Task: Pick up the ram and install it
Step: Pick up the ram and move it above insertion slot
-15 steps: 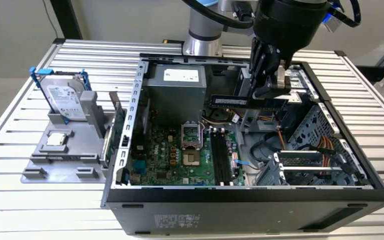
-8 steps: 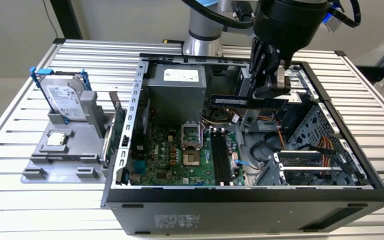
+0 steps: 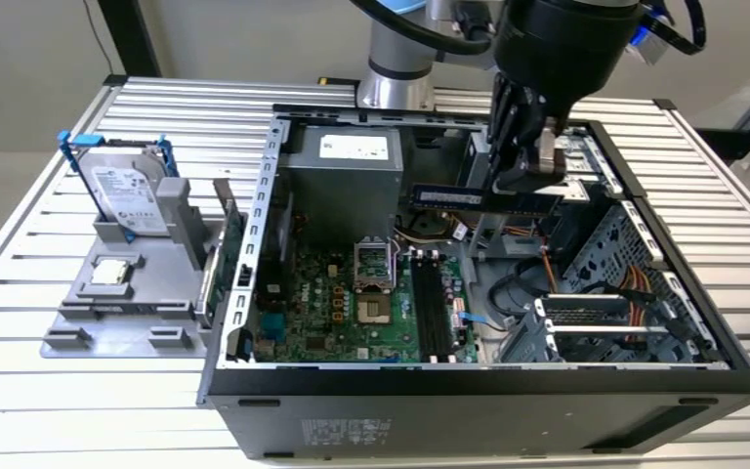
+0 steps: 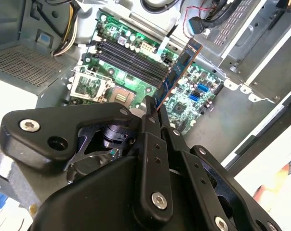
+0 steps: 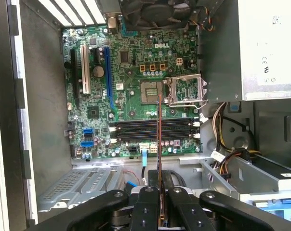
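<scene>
Ram [image 3: 473, 198] clamped between the closed jaws of the gripper [image 3: 531, 186], gripped near the middle of its length. Long axis about level; one end points to the exterior view's left. Stick is airborne over the far part of the open computer case [image 3: 479, 410], above the motherboard [image 3: 349, 313]. It shows edge-on in the first wrist view, across the memory slots [image 5: 152, 130].

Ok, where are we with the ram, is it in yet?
Not yet. Pickup looks done: the gripper is shut on the ram, held up above the open case. In the first wrist view the ram hangs edge-on over the memory slots, not touching them. Left to do: seating it in a slot.
</scene>
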{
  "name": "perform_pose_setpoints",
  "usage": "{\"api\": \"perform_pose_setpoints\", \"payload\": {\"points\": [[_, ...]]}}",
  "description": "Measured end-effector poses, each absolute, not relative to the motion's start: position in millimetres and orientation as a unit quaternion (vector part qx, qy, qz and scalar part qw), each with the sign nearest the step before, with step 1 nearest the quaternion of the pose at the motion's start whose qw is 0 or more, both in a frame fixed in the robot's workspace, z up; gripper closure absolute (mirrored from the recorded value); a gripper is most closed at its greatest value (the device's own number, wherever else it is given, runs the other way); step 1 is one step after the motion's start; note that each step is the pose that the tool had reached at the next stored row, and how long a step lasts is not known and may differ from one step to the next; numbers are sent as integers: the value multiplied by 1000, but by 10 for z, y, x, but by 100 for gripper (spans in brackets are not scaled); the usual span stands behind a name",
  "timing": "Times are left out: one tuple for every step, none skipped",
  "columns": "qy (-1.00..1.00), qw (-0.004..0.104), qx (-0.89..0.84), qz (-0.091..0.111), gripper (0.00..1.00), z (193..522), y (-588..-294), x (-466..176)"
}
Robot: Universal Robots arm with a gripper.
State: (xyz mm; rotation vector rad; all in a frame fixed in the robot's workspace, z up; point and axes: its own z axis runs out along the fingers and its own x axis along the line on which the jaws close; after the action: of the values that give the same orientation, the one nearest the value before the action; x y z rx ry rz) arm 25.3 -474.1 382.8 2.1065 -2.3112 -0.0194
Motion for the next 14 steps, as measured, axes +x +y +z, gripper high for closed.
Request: {"api": "perform_pose_setpoints", "payload": {"points": [[-741,7,671,-6,100,3828,-4741,253],[-743,7,669,-6,100,3829,-4741,253],[-745,7,666,-6,100,3829,-4741,253],[-747,7,665,-6,100,3829,-4741,253],[-749,7,663,-6,100,3829,-4741,253],[-750,7,661,-6,100,3828,-4741,254],[-752,7,660,-6,100,3828,-4741,254],[-753,7,658,-6,100,3828,-4741,254],[-754,7,657,-6,100,3828,-4741,254],[-755,7,656,-6,100,3829,-4741,254],[-756,7,655,-6,100,3828,-4741,254],[-758,7,652,-6,100,3828,-4741,253],[-758,7,652,-6,100,3829,-4741,253],[-759,7,651,-6,100,3829,-4741,253]]}}
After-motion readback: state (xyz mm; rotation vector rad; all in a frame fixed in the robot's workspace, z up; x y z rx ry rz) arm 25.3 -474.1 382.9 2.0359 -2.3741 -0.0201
